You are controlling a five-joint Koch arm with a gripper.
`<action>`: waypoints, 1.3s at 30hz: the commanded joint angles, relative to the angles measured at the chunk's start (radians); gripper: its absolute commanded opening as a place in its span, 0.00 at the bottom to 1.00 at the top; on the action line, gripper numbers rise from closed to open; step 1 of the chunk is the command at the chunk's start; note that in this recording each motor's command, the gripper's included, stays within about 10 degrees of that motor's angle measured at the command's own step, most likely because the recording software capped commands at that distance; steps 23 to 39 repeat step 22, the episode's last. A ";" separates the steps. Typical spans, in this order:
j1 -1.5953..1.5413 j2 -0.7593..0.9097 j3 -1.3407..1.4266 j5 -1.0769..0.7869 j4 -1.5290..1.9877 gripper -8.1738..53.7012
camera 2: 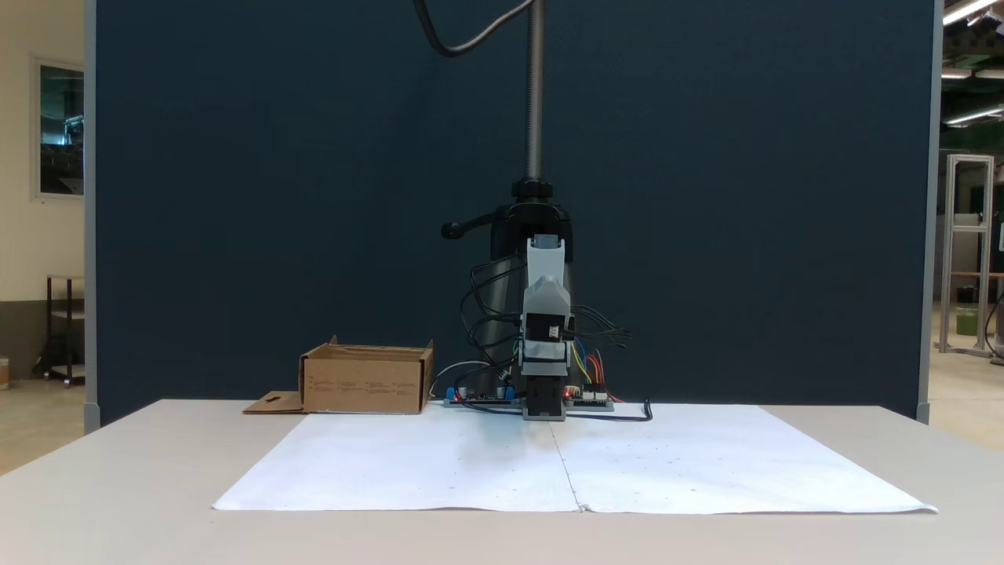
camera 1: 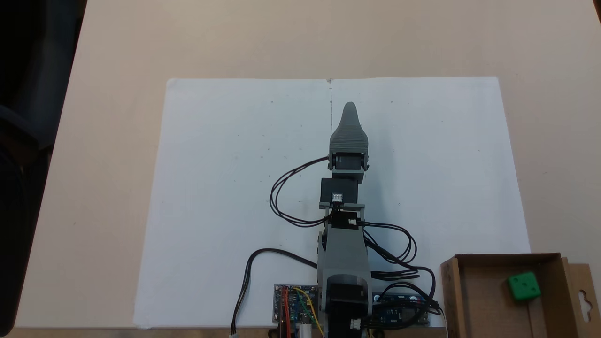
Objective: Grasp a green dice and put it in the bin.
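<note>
A beige table [camera 1: 112,141] is covered centrally by white paper sheets [camera 1: 235,188]. The cardboard bin [camera 2: 365,380] and the arm's circuit boards [camera 1: 293,303] are set along one edge.

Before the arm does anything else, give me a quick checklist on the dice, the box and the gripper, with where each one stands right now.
1. Green dice inside the bin: ok, it lies on the box floor in the top-down fixed view.
2. Dice free of the gripper: ok, the gripper is far from the box, over the white paper.
3. Gripper open or shut: cannot tell, its jaws line up one behind the other in both fixed views.
4. Bin upright on the table: ok, seen from the front it stands flat with its flap out to the side.
5. Cables clear of the bin: ok, they stay near the arm.
</note>
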State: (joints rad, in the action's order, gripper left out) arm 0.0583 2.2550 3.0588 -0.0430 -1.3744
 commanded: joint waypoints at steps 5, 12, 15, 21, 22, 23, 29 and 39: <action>0.011 0.117 0.072 -0.069 -0.186 0.85; 0.009 0.117 0.072 -0.069 -0.186 0.85; 0.009 0.117 0.072 -0.069 -0.186 0.85; 0.009 0.117 0.072 -0.067 -0.186 0.85; 0.009 0.117 0.072 -0.067 -0.186 0.85; 0.009 0.117 0.072 -0.067 -0.186 0.85; 0.009 0.117 0.072 -0.067 -0.186 0.85; 0.009 0.117 0.072 -0.067 -0.186 0.85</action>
